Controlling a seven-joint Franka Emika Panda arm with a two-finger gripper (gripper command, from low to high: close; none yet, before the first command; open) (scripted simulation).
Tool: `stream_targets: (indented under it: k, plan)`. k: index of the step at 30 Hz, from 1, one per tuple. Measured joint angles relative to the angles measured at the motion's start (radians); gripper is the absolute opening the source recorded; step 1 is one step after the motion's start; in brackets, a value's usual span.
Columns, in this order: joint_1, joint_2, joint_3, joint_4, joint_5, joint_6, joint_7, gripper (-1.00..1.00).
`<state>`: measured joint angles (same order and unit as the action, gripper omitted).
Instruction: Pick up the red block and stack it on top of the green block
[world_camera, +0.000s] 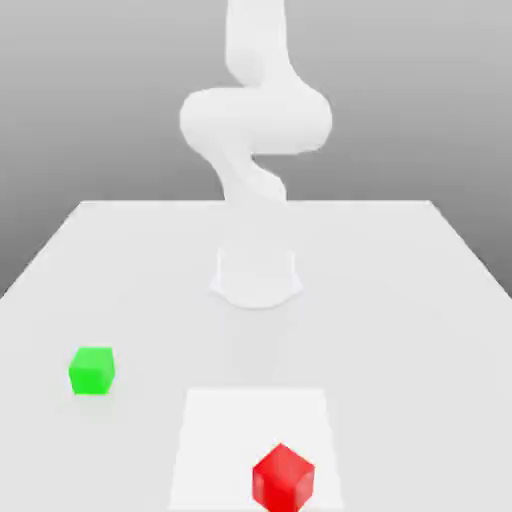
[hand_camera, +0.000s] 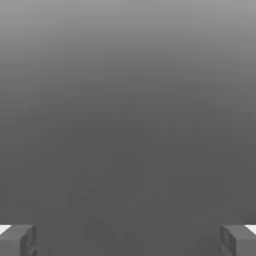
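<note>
Red block (world_camera: 283, 478) low on the white table (world_camera: 400, 300), on a paler square patch (world_camera: 220, 440) near the exterior view's bottom edge, turned corner-forward. Green block (world_camera: 92, 370) well apart from it, toward the exterior view's left and a little farther back, flat on the bare table. White arm (world_camera: 255, 120) rising from a round base (world_camera: 256, 278) at mid-table and curling up out of the exterior view. Grey fingertips (hand_camera: 18, 240) of the gripper (hand_camera: 128, 240) spread wide apart in the hand view, one at each lower corner, nothing clamped between. Plain grey backdrop ahead of the fingers there, neither block between them. Cannot tell from either picture how near the pincer hangs to the red block.
</note>
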<state>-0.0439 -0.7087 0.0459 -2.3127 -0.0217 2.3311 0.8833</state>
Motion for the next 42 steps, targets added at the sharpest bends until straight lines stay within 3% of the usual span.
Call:
stream_targets:
  k: [14, 20, 26, 30, 31, 37, 42]
  plan:
    - [-0.159, 0.518, 0.175, -0.070, -0.158, 0.171, 0.494, 0.00]
    - [-0.170, 0.730, 0.189, -0.101, -0.182, 0.248, 0.673, 0.00]
    - [-0.155, 0.924, 0.196, -0.133, -0.121, 0.337, 0.784, 0.00]
    - [-0.119, 1.066, 0.151, -0.116, -0.169, 0.445, 0.840, 0.00]
    - [-0.106, 1.099, 0.135, -0.111, -0.184, 0.471, 0.852, -1.00]
    - [-0.100, 1.115, 0.127, -0.108, -0.192, 0.487, 0.859, -1.00]
    - [-0.137, 0.983, 0.179, -0.131, -0.120, 0.379, 0.806, -1.00]
